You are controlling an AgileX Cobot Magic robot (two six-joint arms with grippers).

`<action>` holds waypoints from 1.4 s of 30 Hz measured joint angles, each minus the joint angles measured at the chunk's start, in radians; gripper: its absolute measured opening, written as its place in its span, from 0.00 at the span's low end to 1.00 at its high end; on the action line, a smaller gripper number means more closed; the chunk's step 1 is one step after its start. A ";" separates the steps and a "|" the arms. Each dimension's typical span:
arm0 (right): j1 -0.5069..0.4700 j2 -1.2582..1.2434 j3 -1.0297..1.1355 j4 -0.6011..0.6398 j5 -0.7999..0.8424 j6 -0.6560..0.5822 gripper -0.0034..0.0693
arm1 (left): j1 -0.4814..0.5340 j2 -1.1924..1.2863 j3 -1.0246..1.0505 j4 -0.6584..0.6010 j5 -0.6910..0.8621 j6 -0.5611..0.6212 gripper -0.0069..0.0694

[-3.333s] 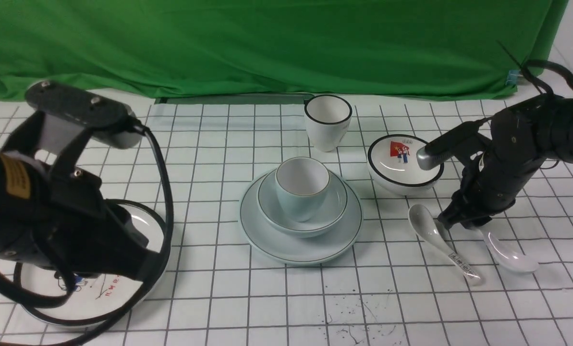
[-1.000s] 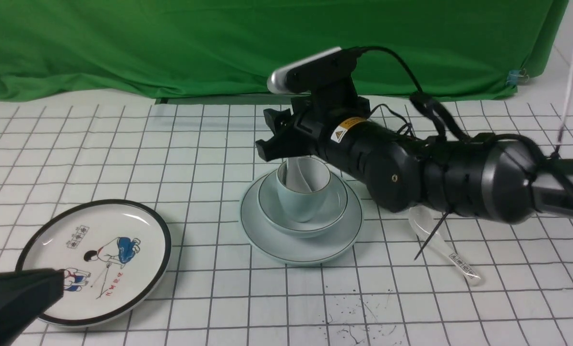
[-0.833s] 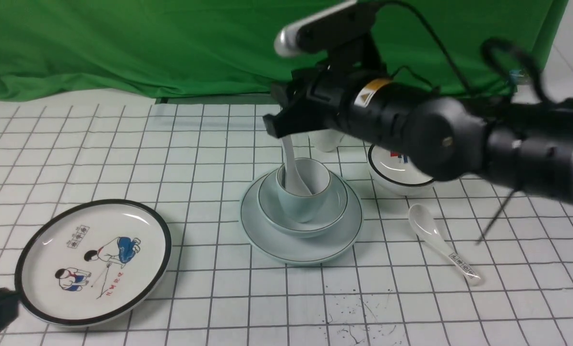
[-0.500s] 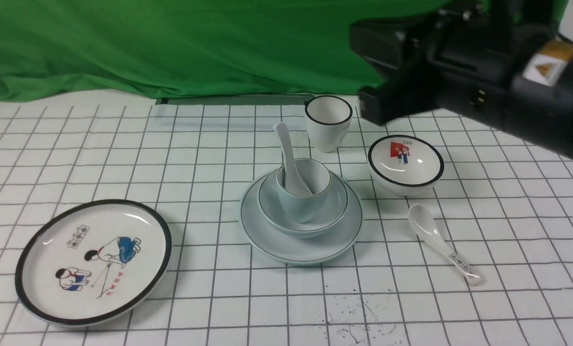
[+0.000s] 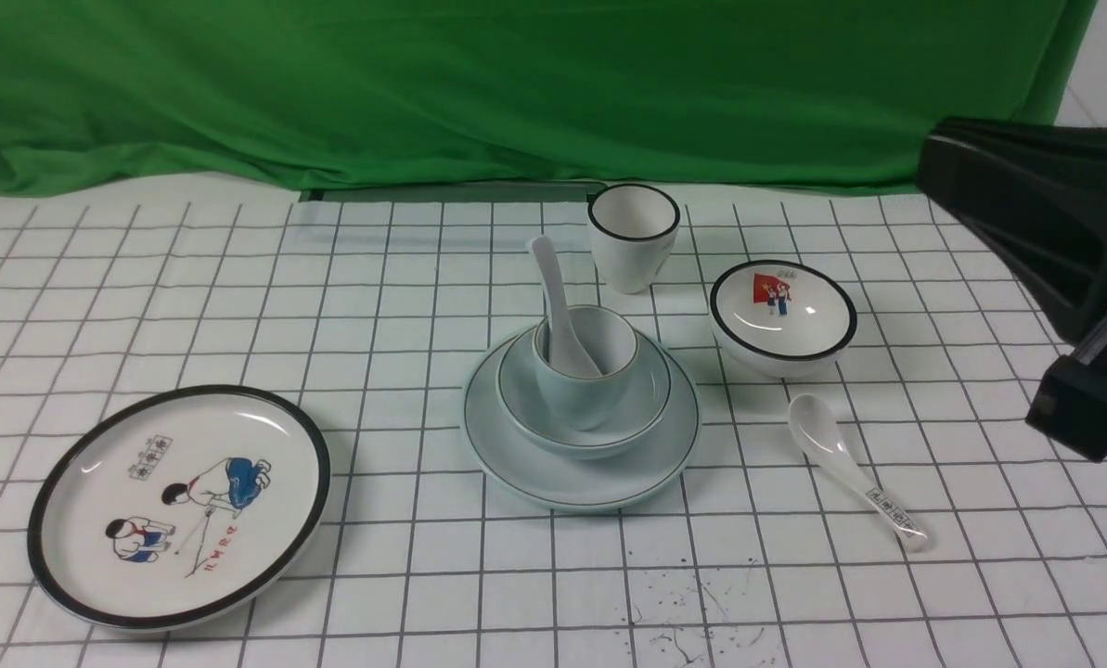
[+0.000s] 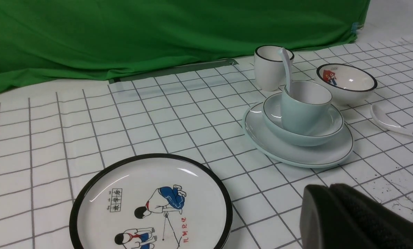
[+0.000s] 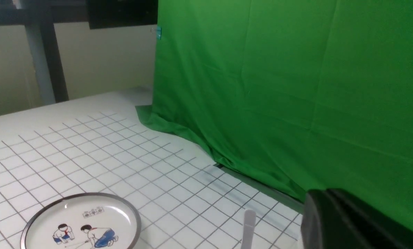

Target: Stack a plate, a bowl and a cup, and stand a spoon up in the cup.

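The pale blue-green plate (image 5: 581,482) lies mid-table with the pale blue-green bowl (image 5: 650,404) on it and the pale blue-green cup (image 5: 579,394) standing in the bowl. The plain white spoon (image 5: 553,278) stands in the cup, its handle leaning up and to the left. The stack also shows in the left wrist view (image 6: 305,110). My left gripper (image 6: 329,186) is shut and empty, raised and in front of the stack. My right gripper (image 7: 327,191) is shut and empty; its arm (image 5: 1026,213) is at the far right, away from the stack. The spoon's handle tip (image 7: 248,224) shows in the right wrist view.
A black-rimmed plate with cartoon children (image 5: 177,506) lies front left. A black-rimmed white cup (image 5: 634,237) stands behind the stack. The red-flag bowl (image 5: 782,315) and the printed spoon (image 5: 850,468) lie to the right of it. A green curtain closes the back.
My right gripper let go of the plain spoon in the cup and drew back up and to the far right. The left arm has left the front view.
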 joint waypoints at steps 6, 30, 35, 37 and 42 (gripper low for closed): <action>0.000 0.004 0.003 -0.001 -0.019 0.000 0.12 | 0.000 0.000 0.000 0.000 0.000 0.000 0.05; -0.505 -0.659 0.786 -0.429 -0.125 0.570 0.06 | 0.000 0.000 0.000 0.000 -0.006 0.008 0.05; -0.705 -0.770 0.791 -0.500 0.041 0.630 0.06 | 0.000 0.000 0.000 0.001 -0.010 0.008 0.05; -0.751 -0.805 0.791 -0.510 0.088 0.633 0.06 | 0.000 0.000 0.000 0.001 -0.012 0.008 0.05; -0.755 -0.819 0.791 -0.520 0.191 0.633 0.06 | 0.000 0.000 0.000 0.002 -0.014 0.009 0.05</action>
